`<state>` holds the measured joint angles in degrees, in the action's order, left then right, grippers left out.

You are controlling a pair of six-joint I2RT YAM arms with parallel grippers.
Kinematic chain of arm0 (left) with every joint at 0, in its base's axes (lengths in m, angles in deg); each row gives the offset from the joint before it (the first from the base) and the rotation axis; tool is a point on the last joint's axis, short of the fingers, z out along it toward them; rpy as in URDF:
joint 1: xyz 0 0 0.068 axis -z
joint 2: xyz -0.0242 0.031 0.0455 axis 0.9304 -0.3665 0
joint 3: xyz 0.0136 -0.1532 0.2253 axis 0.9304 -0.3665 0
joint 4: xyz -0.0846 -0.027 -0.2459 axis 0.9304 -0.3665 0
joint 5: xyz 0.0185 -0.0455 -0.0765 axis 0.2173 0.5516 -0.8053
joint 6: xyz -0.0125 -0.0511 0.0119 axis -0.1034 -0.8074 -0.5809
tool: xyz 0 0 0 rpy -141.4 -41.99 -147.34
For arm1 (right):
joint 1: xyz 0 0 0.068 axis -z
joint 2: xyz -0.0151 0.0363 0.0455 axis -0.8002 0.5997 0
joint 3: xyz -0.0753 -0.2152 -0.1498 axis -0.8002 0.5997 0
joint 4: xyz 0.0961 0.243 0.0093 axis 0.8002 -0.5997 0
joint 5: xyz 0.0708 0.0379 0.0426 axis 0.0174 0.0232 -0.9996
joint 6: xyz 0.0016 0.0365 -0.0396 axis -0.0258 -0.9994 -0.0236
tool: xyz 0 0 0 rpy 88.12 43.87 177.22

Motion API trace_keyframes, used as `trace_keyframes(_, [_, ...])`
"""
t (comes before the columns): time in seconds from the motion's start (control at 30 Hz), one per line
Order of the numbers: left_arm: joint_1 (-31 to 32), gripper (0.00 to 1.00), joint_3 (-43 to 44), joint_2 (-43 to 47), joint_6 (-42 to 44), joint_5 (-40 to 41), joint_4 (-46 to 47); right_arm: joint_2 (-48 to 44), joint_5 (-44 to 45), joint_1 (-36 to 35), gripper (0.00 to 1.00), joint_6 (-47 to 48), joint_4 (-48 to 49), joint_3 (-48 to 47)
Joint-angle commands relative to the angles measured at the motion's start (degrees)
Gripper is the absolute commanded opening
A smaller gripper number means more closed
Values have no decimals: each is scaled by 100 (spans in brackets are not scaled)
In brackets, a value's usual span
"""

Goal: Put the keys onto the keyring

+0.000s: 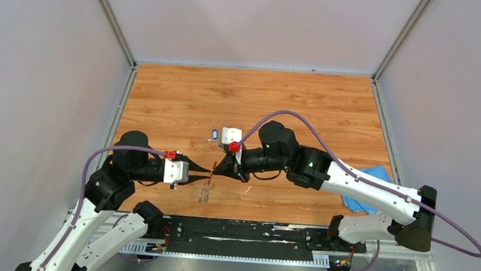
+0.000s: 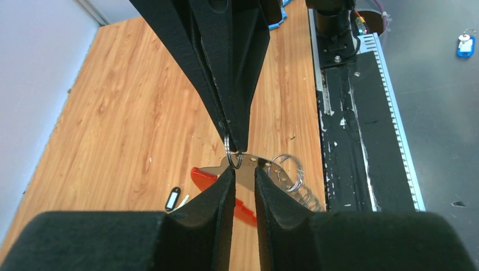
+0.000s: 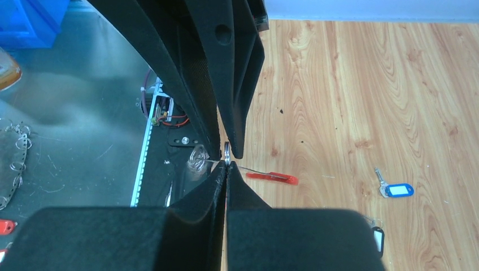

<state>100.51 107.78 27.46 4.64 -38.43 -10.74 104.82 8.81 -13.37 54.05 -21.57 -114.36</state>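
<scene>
Left jaws: standing slightly parted, tips meeting the right jaws' tips over the tabletop; whether they are pinching anything, I cannot tell.
Right jaws: closed, pinching a small metal ring.
Keyring: held in the air at the jaws' tips.
Blue-headed key: lying on the tabletop, apart from the keyring.
Black-headed key: lying on the tabletop, below the keyring.

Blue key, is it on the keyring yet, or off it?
Off. The blue key lies by itself on the wooden table, apart from the keyring with its red loop.
</scene>
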Motion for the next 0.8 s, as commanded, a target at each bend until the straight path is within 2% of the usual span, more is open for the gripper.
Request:
trace_keyframes(0.0, [24,21,200,-80,-63,-153,-125,111,-155,-71,0,184,-257,-268])
trace_keyframes(0.67, [25,9,49,-102,168,58,-118,282,-381,-87,0,233,-435,-522])
trace_keyframes(0.77, [20,0,84,-153,169,46,-123,284,-419,-101,0,242,-447,-538])
